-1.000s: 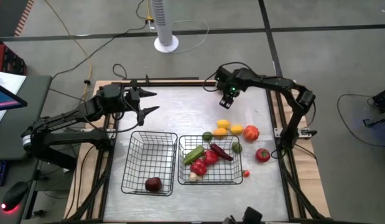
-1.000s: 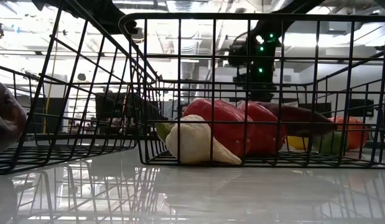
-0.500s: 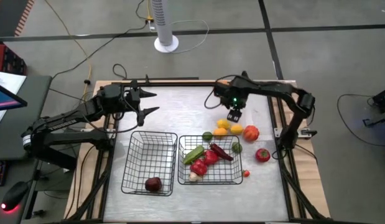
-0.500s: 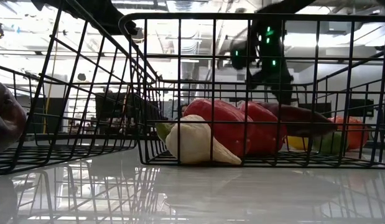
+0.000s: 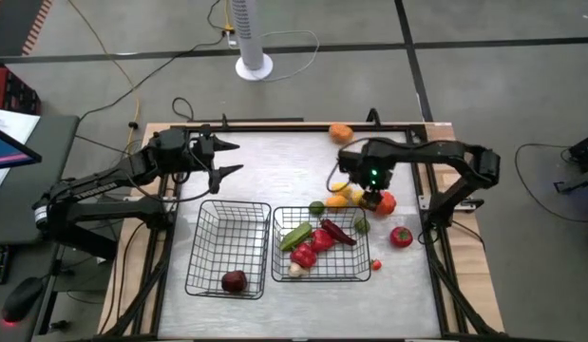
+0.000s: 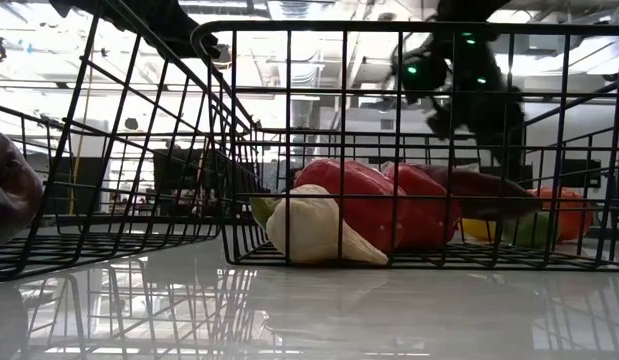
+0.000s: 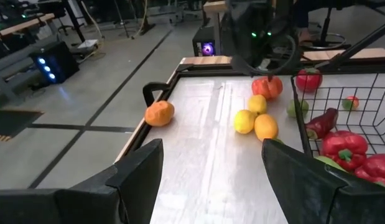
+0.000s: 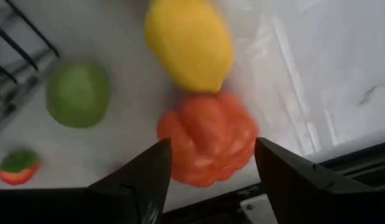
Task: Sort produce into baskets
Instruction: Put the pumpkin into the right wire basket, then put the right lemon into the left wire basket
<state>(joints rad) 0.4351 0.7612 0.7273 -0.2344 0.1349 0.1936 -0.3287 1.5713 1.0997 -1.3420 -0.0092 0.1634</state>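
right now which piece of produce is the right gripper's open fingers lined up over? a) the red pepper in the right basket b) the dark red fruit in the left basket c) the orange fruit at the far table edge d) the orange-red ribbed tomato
d: the right wrist view shows the right gripper open with the orange-red ribbed tomato between its fingers, beside a lemon.

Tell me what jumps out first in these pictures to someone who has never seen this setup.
The right claw catches the eye first, open and poised over the orange-red tomato among the loose produce right of the baskets. Next comes the right basket, crowded with red peppers, against the left basket holding a single dark red fruit. A lone orange sits at the table's far edge, and the left claw waits open beyond the left basket.
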